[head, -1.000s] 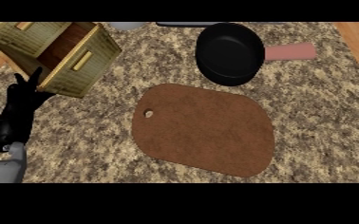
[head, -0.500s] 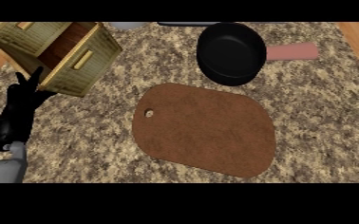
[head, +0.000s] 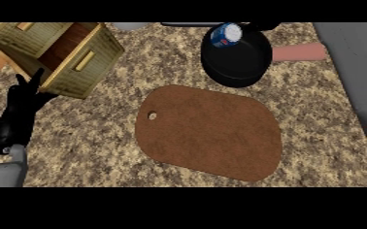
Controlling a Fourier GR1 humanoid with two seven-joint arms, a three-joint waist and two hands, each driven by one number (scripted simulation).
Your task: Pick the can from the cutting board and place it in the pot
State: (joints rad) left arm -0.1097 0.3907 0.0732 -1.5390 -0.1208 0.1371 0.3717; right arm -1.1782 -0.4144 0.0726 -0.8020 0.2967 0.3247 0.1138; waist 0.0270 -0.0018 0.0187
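Note:
A blue and white can (head: 227, 34) is over the black pot (head: 237, 58) at the back of the counter, near the pot's far rim. The brown cutting board (head: 209, 130) lies in the middle with nothing on it. My left hand (head: 22, 107) rests open at the left edge, fingers up, beside the wooden box. Part of my right hand shows at the back edge of the pot.
A wooden box with an open drawer (head: 61, 56) stands tilted at the back left. The pot's pink handle points to the right. My grey right arm reaches over the counter on the right. A pale bowl edge (head: 131, 26) shows at the back.
The can now shows over the pot at its far rim; it was not visible in the earlier frames. My left hand has not moved.

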